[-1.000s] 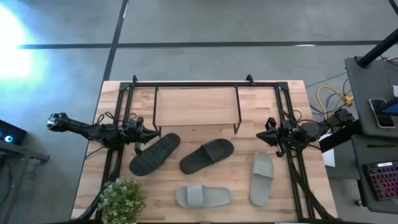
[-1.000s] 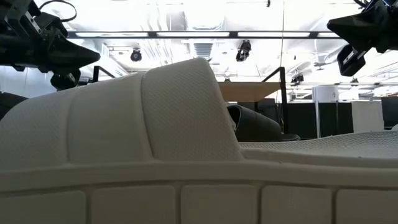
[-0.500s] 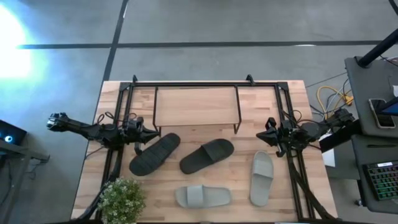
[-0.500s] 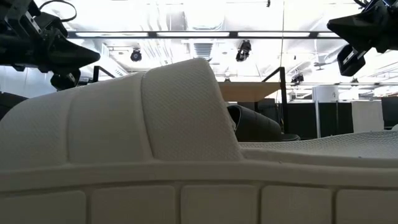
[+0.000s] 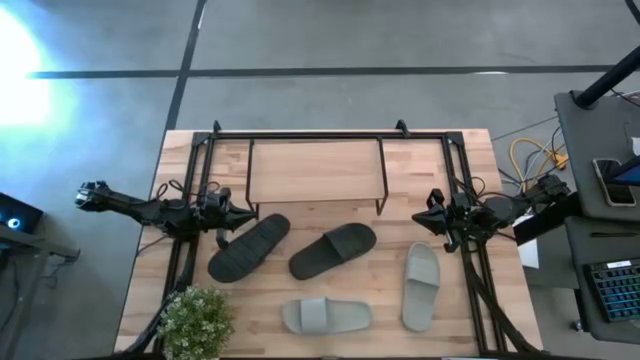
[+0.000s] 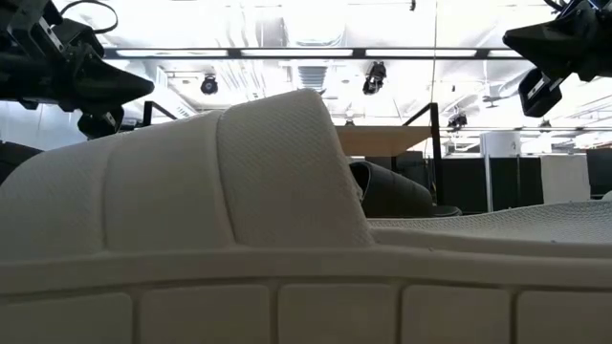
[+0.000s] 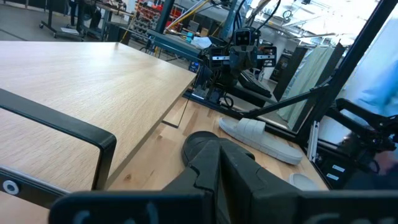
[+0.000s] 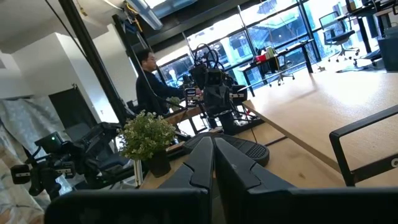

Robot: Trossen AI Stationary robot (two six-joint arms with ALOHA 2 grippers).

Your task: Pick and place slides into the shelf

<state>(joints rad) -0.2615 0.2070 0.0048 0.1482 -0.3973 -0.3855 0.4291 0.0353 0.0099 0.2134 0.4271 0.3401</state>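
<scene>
Two dark slides (image 5: 249,247) (image 5: 333,250) lie mid-table, the right one sole-down, the left one sole-up. A pale slide (image 5: 327,316) lies near the near edge; it fills the low view (image 6: 239,220). Another pale slide (image 5: 421,285) lies to the right. The shelf (image 5: 316,171), a light plank on black wire legs, stands at the far side. My left gripper (image 5: 246,214) hovers shut by the left dark slide's far end, shown shut in its wrist view (image 7: 219,163). My right gripper (image 5: 420,220) hovers shut above the right pale slide's far end (image 8: 213,155).
A small potted plant (image 5: 196,322) stands at the near left corner. A black frame (image 5: 330,134) runs around the table's far and side edges. A desk with a keyboard (image 5: 610,285) stands off the right edge. A person (image 8: 149,84) stands in the room beyond.
</scene>
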